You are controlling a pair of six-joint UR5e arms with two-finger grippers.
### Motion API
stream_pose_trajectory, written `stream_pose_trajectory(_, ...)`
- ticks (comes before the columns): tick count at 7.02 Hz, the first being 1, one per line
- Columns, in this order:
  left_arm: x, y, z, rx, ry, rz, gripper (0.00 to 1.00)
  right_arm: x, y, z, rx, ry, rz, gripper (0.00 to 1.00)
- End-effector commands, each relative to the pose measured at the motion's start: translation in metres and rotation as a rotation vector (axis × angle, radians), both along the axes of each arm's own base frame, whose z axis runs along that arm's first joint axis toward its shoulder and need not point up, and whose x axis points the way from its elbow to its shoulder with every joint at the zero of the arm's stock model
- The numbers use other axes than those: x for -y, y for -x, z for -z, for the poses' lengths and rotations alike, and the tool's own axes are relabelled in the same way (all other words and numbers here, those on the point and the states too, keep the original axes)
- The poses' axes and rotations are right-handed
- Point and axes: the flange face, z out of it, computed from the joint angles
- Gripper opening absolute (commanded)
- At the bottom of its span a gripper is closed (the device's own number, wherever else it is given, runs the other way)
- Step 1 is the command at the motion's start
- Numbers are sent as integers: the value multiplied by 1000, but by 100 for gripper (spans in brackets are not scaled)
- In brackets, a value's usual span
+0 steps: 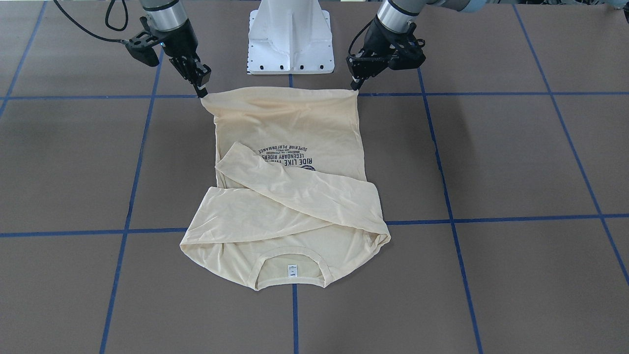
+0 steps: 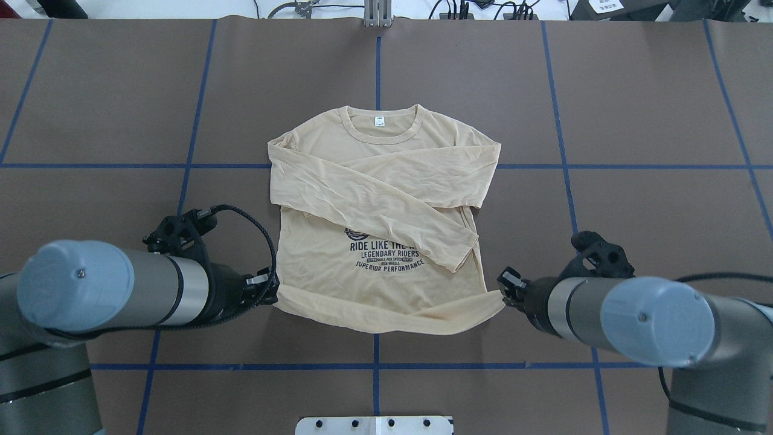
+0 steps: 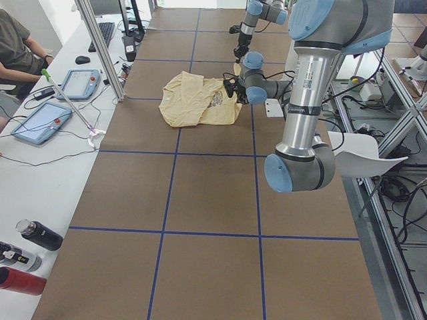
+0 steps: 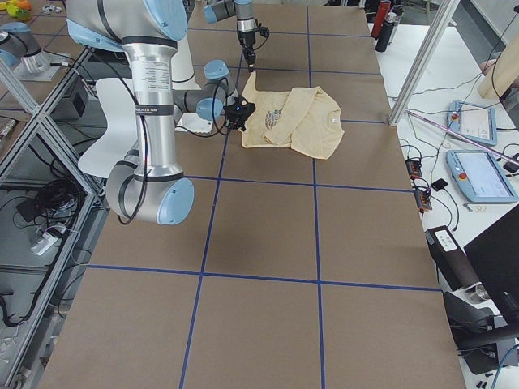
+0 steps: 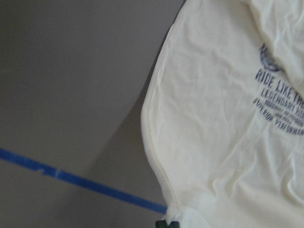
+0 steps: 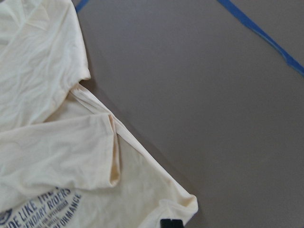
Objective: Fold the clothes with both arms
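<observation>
The cream-yellow long-sleeved shirt (image 1: 290, 196) lies print side up on the brown table, with both sleeves crossed over the chest. Its collar and white label (image 2: 378, 121) point away from the robot. My left gripper (image 2: 272, 295) is shut on the hem corner on its side; it also shows in the front view (image 1: 355, 87). My right gripper (image 2: 505, 287) is shut on the other hem corner, also in the front view (image 1: 202, 92). The hem is pulled taut between them and raised slightly. In the wrist views the shirt (image 5: 228, 142) (image 6: 57, 156) fills one side.
The white pedestal base (image 1: 290, 39) stands just behind the hem. Blue tape lines (image 1: 491, 219) grid the brown table. A side bench with tablets (image 3: 40, 120) and a seated person (image 3: 17, 50) runs along the table's far edge. Bottles (image 3: 33, 237) stand at its end.
</observation>
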Motion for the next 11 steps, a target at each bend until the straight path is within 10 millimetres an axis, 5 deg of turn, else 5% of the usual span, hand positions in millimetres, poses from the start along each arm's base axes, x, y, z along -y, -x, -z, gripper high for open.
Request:
stream_pose_trajectory(1,68,18,-12,58,-73,55,0,78,-48,13,-55,8,6,0)
stream_pose_trajectory(3,80,27,-16,52,-57,8,0,118,-78,7,-56,17,-2,0)
stream_pose_trajectory(6,106,47,-3,41,-65,66,0,170,-40,11,-106,0,6,0)
stream_pose_trajectory(7,131,52,1,43,-66,107,0,185,-39,9,-123,-11,8,0)
stream_pose_trajectory(8,163,36,0,69,-58,128,0,206,-30,9,-139,-12,3,0)
stream_pose_trajectory(11,203,20,-34,100,-107,171,0,243,-8,3,-187,-10,12,0)
